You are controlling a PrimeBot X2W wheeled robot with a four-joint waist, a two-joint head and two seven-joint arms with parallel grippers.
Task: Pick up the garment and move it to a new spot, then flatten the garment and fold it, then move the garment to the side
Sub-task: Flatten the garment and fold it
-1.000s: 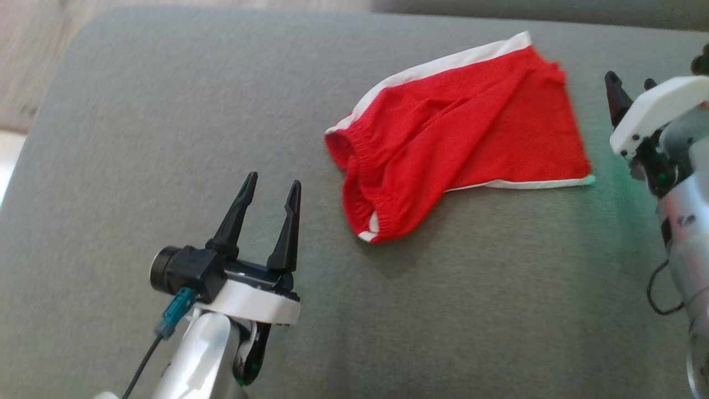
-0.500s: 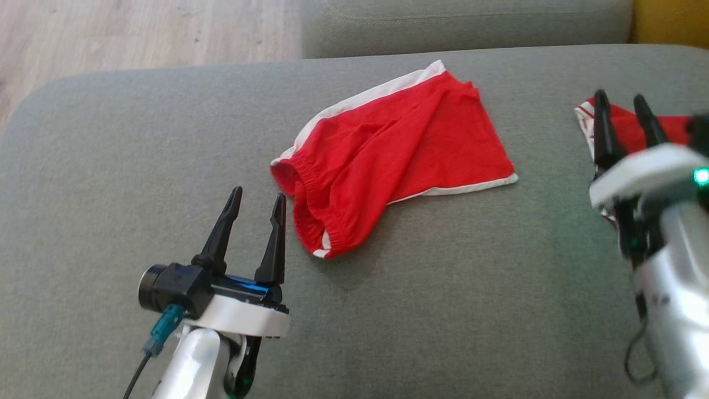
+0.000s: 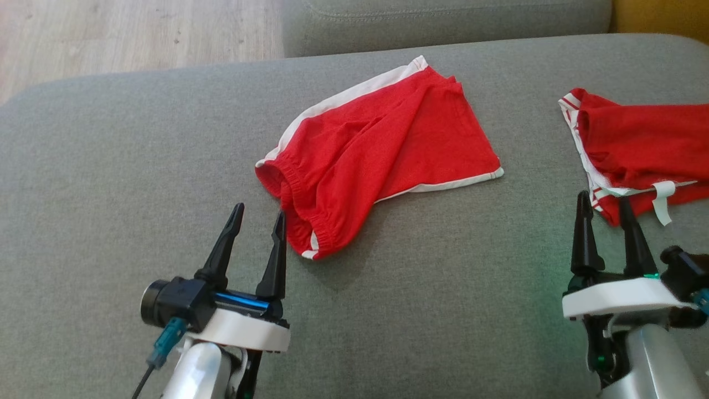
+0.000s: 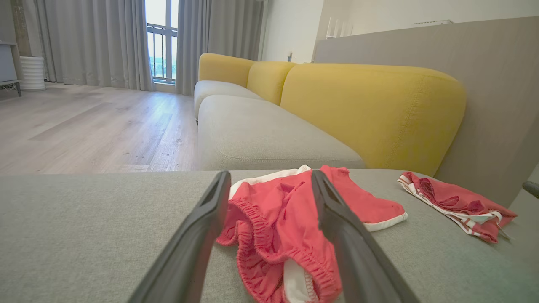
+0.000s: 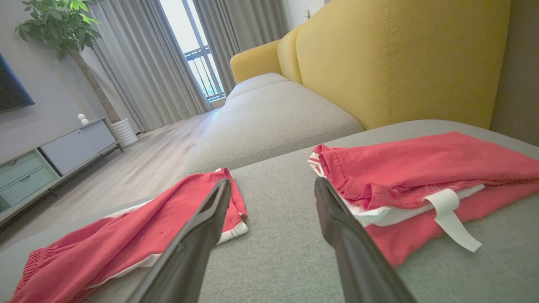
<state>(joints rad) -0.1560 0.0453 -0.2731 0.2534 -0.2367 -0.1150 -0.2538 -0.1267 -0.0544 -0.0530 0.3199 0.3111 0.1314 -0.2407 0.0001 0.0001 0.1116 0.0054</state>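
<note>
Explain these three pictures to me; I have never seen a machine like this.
This is a wheeled robot with two arms. One picture looks down from its head: its left hand and right hand, each two dark fingers, stand open and hold nothing. The other two look along each hand's fingers from the wrists. On the grey fabric sofa cushion lie crumpled red shorts with white trim and, to their right, a second red garment with white stripes.

Grey sofa seat [image 3: 111,166], yellow backrest [image 4: 370,109], pale wood floor [image 3: 138,33], grey curtains [image 5: 139,63], leafy plant [image 5: 59,21], low cabinet [image 5: 76,147]
</note>
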